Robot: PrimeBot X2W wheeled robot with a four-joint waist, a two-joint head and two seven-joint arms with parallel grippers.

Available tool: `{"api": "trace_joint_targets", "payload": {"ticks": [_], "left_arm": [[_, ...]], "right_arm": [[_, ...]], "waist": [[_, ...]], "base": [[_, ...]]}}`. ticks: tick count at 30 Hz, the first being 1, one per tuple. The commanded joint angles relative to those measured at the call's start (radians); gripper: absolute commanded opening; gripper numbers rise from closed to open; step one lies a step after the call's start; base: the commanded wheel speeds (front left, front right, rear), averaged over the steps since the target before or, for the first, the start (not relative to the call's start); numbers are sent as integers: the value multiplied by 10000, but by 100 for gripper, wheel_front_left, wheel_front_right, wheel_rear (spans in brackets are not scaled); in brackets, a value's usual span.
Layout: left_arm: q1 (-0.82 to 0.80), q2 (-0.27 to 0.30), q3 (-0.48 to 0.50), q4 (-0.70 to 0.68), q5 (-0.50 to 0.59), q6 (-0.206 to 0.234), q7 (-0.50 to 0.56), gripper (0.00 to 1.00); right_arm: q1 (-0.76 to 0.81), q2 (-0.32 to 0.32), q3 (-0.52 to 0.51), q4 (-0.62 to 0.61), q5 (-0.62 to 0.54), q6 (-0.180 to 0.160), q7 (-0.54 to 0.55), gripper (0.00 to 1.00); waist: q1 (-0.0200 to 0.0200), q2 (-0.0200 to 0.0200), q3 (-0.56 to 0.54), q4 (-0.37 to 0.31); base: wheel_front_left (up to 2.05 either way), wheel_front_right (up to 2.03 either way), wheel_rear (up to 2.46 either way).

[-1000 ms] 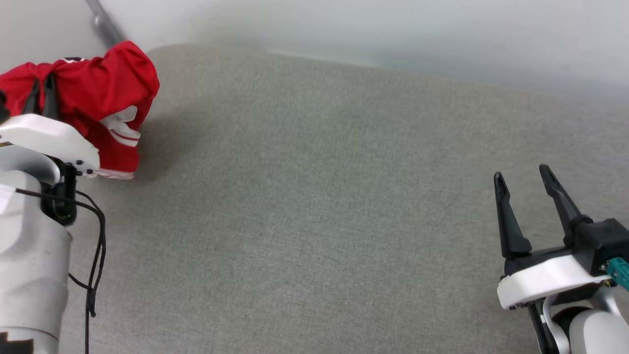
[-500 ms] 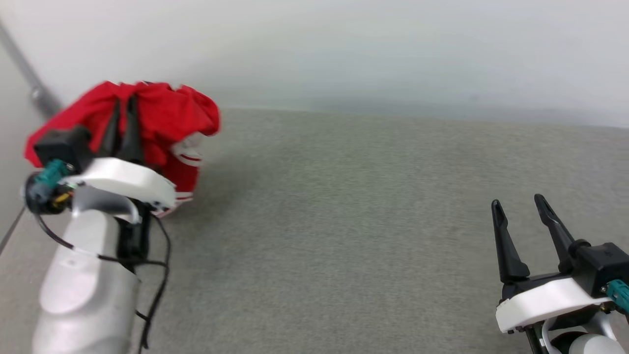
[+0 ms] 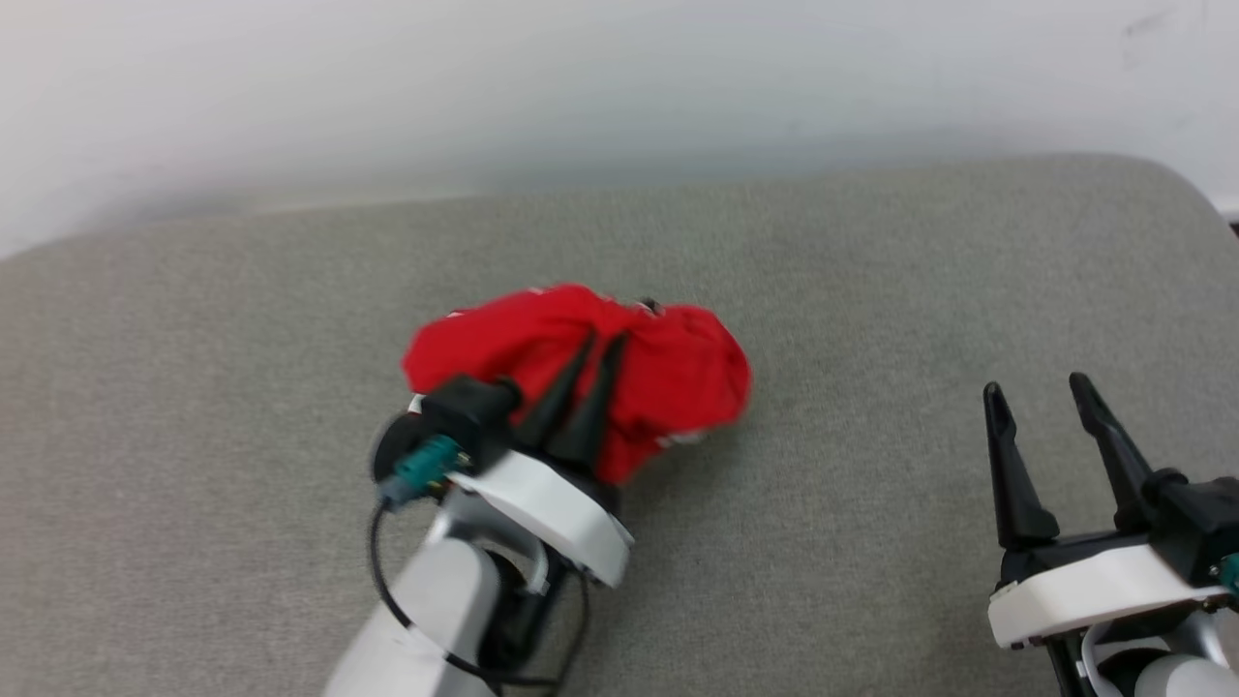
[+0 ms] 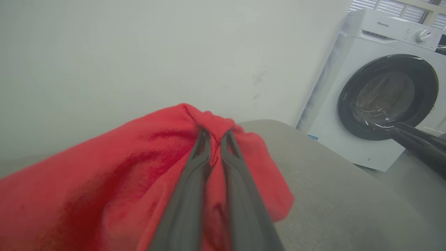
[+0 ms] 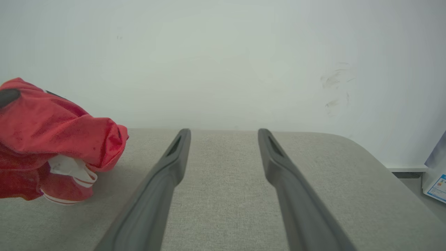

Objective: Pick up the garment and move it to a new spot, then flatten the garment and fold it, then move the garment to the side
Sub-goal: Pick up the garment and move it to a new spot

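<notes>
My left tool [image 3: 604, 341], pinching the red jersey [image 3: 678, 378], had carried it from corner to mid-worktop [image 3: 871, 290]; release looked next. My right tool [image 3: 1033, 385] gaped wide, empty.

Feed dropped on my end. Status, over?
Left tool shut on bunched red jersey, middle of grey cushion. Right tool open, empty. Nothing else in the way.

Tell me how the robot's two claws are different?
The left gripper is shut, pinching the red shirt; the right gripper is open and holds nothing. The left gripper reaches out over the middle of the grey surface; the right gripper hangs back at the near right side. Both are long, dark and two-pronged, on a white base.
</notes>
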Motion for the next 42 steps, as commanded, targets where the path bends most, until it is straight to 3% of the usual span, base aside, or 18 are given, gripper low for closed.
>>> {"api": "trace_joint_targets", "payload": {"ticks": [1, 14, 15, 16, 17, 23, 27, 34, 42], "left_arm": [[205, -78, -227, -91, 18, -81, 32, 0], [820, -419, -2454, 589, 109, -454, 676, 0], [788, -413, -2620, 686, 132, -498, 715, 36], [775, -418, -2782, 725, 136, -524, 713, 83], [759, -427, -2941, 728, 156, -553, 663, 100], [696, -365, -3223, 279, 269, -604, -226, 100], [811, -290, -2980, -226, 314, -389, -605, 100], [1088, 67, -1859, -537, 275, 518, -913, 100], [1948, 743, 107, -665, 337, 1509, -1044, 100]], "right_arm": [[-211, 10, -29, -32, 95, -3, -60, 100], [-987, 11, -16, 160, 88, -3, -366, 100], [-1010, 11, -25, 203, 74, -3, -379, 100], [-990, 11, -19, 255, 59, -3, -384, 100], [-976, 11, -17, 306, 53, -3, -386, 100], [-653, 12, -38, 495, 38, -3, -304, 100], [-342, 13, -41, 455, 50, -3, -134, 100], [201, 13, -3, 323, 153, -3, 134, 100], [696, 11, 63, 124, 231, -3, 340, 100]], "waist": [[1, -1, 484, -265], [1, -1, 1789, -262], [1, -1, 1754, -236], [1, -1, 1691, -208], [1, -1, 1615, -183], [1, -1, 744, -5], [1, -1, 180, 111], [1, -1, -524, 263], [1, -1, -910, 325]], "base": [[0, 0, 0], [0, 0, 0], [0, 0, 0], [0, 0, 0], [0, 0, 0], [0, 0, 0], [0, 0, 0], [0, 0, 0], [0, 0, 0]]}}
